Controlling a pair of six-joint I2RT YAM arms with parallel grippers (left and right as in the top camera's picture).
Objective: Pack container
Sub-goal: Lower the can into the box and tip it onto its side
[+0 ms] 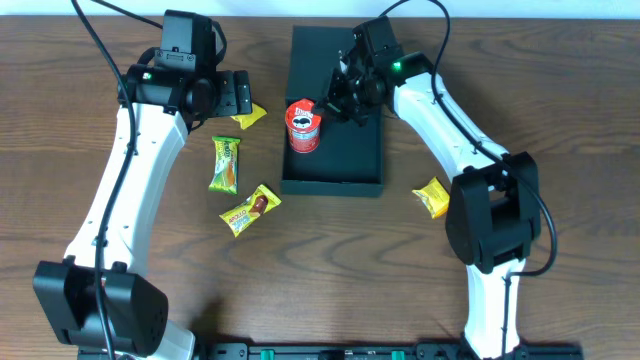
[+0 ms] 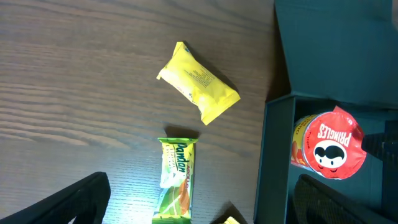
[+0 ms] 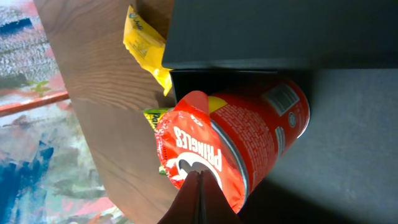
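Observation:
The dark teal container point(image 1: 350, 160) lies open in the middle of the table, its flap lid point(image 1: 315, 50) folded back on the far side. A red chip can point(image 1: 303, 126) stands inside it against the left wall. My right gripper point(image 1: 337, 100) is shut, its tips just right of the can's top. In the right wrist view the closed fingers point(image 3: 199, 199) sit in front of the can's lid point(image 3: 193, 155). My left gripper point(image 1: 238, 95) is open and empty, left of the container above a yellow packet point(image 1: 248, 117).
A green snack bar point(image 1: 226, 163) and a yellow-brown packet point(image 1: 249, 209) lie left of the container. Another yellow packet point(image 1: 432, 197) lies to its right. The left wrist view shows the yellow packet point(image 2: 199, 90), the green bar point(image 2: 177, 180) and the container wall point(image 2: 273, 162).

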